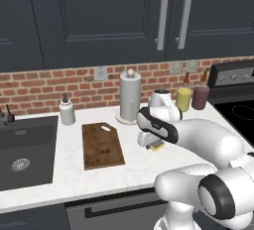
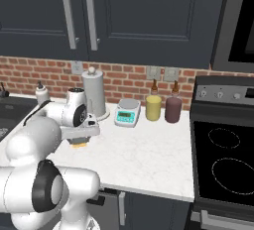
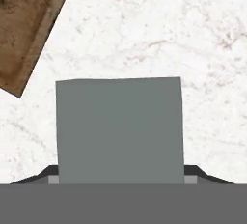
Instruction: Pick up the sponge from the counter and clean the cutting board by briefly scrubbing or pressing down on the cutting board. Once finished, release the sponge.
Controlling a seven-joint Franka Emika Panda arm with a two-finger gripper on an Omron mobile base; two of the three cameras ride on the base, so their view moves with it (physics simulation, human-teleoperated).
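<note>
We see the white counter (image 1: 74, 174) carrying the dark cutting board (image 1: 101, 145) left of the arm. Just right of that board, apart from it, lies the sponge (image 3: 119, 129), grey top up, directly under the lowered gripper (image 1: 155, 144). The fingertips (image 3: 198, 172) flank the sponge's two sides; we cannot tell whether they press it.

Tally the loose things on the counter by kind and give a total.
Sponge: 1
Cutting board: 1
Paper towel roll: 1
Kitchen scale: 1
Soap bottle: 1
Yellow bottle and dark red bottle: 2
Total: 7
</note>
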